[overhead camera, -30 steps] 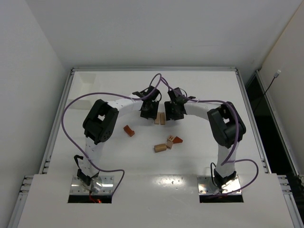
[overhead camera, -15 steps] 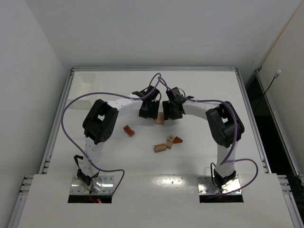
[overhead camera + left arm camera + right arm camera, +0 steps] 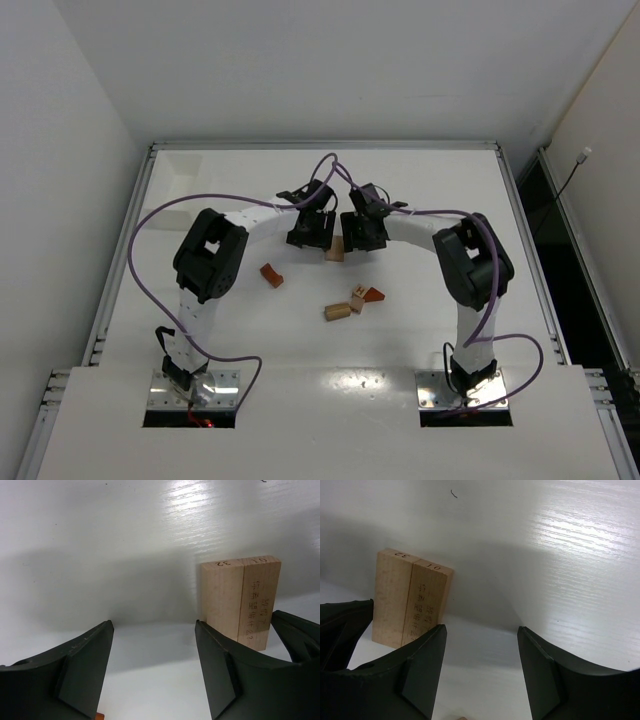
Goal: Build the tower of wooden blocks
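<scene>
Two pale tan blocks stand upright side by side, pressed together, on the white table between my two grippers. In the left wrist view the pair rises just past my right-hand finger, outside the jaws. My left gripper is open with bare table between its fingers. In the right wrist view the same pair stands beyond my left-hand finger. My right gripper is open and holds nothing. From above, the left gripper and the right gripper flank the pair.
A reddish-brown block lies to the front left of the pair. Nearer the arm bases lie a pale block, a small cube and a reddish wedge. A raised rim borders the table.
Both grippers have opened wider and drawn slightly back from the two pale blocks, which now stand together between them.
</scene>
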`<state>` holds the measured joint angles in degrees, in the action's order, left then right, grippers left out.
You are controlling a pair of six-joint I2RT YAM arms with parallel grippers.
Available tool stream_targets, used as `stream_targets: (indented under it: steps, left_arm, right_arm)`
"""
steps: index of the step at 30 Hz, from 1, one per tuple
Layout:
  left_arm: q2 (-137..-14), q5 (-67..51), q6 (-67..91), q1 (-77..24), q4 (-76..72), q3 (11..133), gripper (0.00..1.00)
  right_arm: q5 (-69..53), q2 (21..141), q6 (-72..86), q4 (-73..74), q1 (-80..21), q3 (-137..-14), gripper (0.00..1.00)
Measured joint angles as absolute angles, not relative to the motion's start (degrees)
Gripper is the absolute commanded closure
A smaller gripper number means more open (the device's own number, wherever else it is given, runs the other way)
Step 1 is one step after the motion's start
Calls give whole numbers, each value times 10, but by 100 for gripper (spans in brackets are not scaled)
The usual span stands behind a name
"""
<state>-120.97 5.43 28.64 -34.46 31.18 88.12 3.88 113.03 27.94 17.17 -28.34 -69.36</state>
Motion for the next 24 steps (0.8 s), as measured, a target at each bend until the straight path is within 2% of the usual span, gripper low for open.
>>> stream_targets:
  steps: [15, 24]
  left_arm:
    - [-1201, 77, 297, -348, 290, 863, 34]
    - [-1189, 130, 309, -342, 282, 839, 26]
  right_arm:
    - [68, 1108, 286, 157, -277, -660, 42]
    - [90, 1105, 284, 157, -260, -654, 42]
